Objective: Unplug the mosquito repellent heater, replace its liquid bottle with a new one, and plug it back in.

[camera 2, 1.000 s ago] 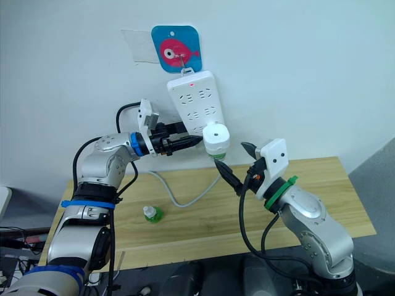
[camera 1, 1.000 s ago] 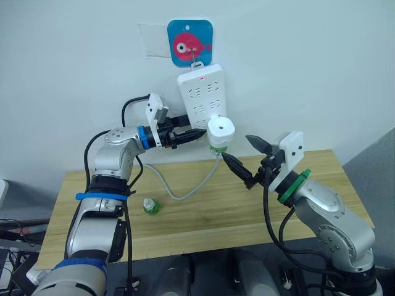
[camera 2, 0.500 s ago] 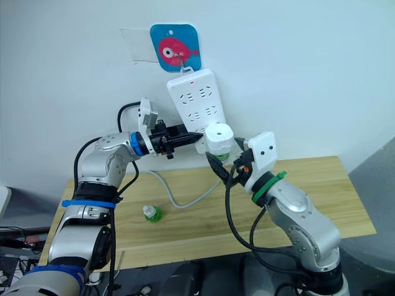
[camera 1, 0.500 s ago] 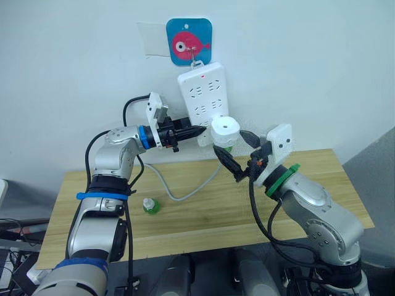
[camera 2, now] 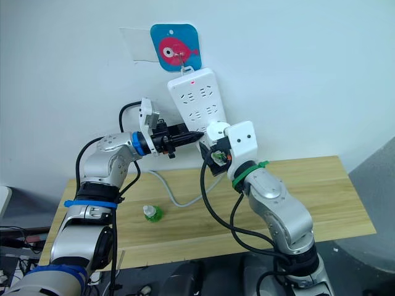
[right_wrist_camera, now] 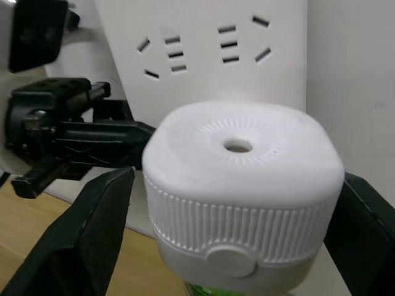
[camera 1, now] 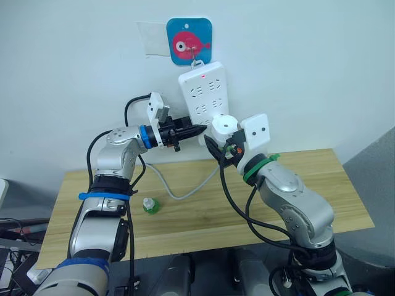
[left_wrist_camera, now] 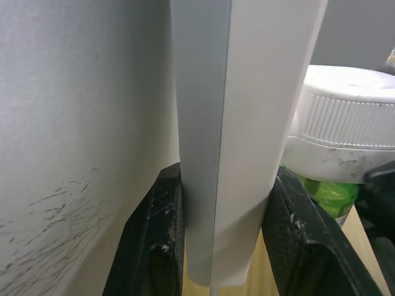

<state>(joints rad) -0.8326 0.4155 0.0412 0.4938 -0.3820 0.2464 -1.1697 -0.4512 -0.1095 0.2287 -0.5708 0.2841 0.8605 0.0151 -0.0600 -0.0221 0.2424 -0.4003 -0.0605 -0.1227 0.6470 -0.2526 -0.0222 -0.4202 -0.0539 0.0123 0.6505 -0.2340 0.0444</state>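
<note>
the mosquito repellent heater (right_wrist_camera: 244,200) sits plugged at the power strip (camera 1: 203,95)'s 6 o'clock end, between the apart fingers of the right pincer (right_wrist_camera: 234,246), the nearer arm. left pincer (left_wrist_camera: 216,240) is clamped on the strip's edge at 9 o'clock.

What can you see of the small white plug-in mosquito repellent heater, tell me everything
The small white rounded plastic mosquito repellent heater sits plugged into the lower end of the long white power strip hanging on the wall. Its smooth top has a round vent hole ringed by fine ridges; a ribbed band with a small round button runs below. A green liquid bottle hangs beneath. The right gripper brackets it, fingers open either side.
</note>
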